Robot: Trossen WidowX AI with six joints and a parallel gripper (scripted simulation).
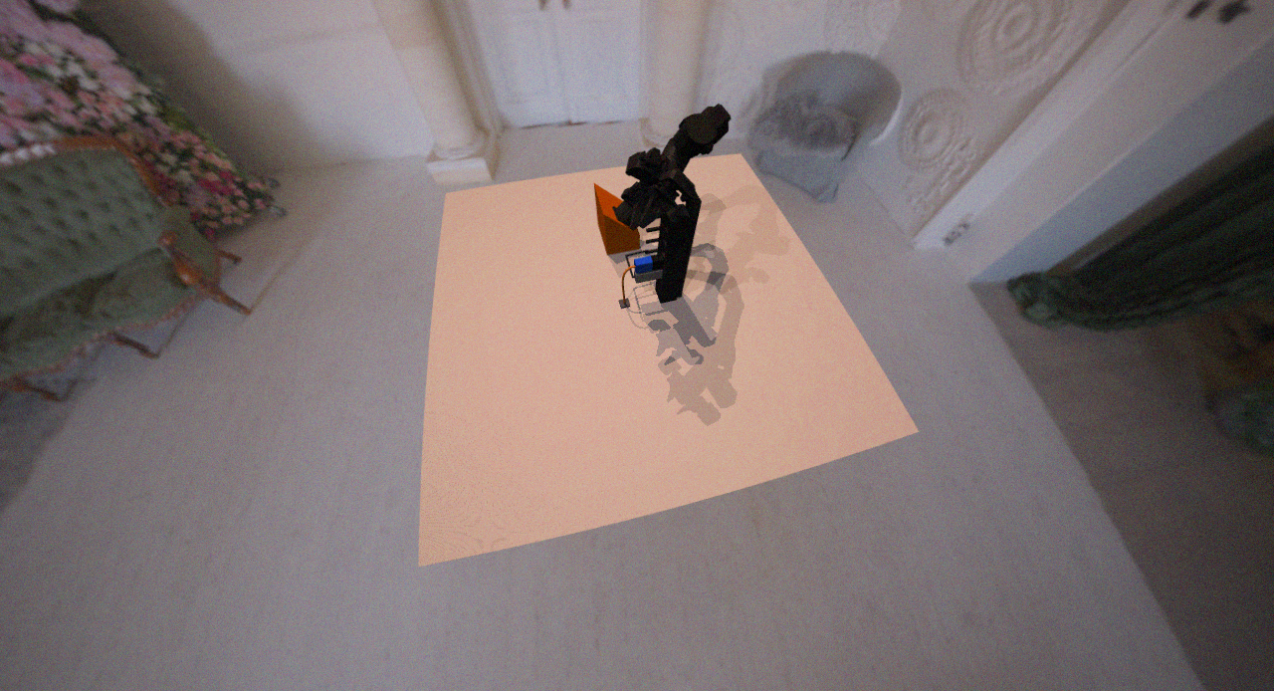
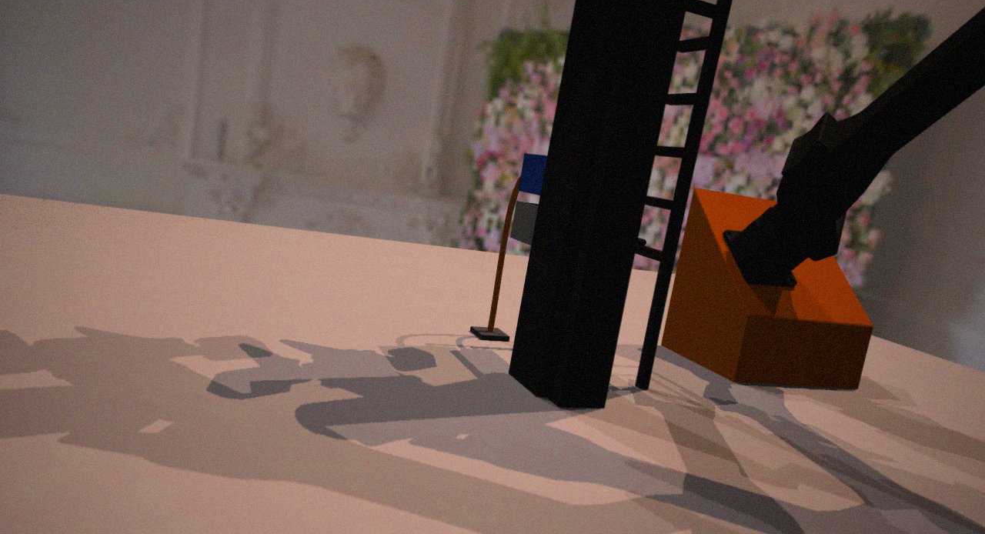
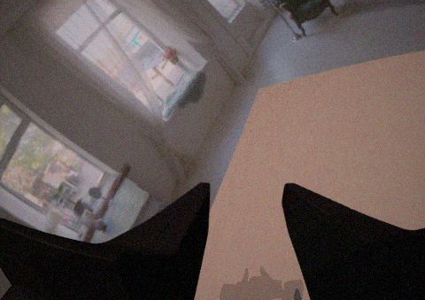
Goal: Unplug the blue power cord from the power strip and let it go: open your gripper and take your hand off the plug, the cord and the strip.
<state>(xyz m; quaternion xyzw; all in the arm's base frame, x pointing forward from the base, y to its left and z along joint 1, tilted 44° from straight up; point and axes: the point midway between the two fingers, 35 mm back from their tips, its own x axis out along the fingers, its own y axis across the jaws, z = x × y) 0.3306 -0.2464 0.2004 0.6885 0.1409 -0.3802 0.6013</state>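
Nearest the exterior camera stands the tall black power strip (image 2: 585, 207). Just behind it, the blue plug (image 2: 533, 172) sits seated against its side, so unplugging looks not yet begun. Above and beyond the strip, the gripper (image 3: 244, 206) hangs partly open with nothing between its fingers, well clear of the plug.

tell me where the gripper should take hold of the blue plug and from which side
Grip the blue plug by its boxy body, fingers across its two flat faces. Come from the open side facing away from the tall black power strip, since the strip backs it and the brown cord hangs down from it. The gripper is partly open and holds nothing.
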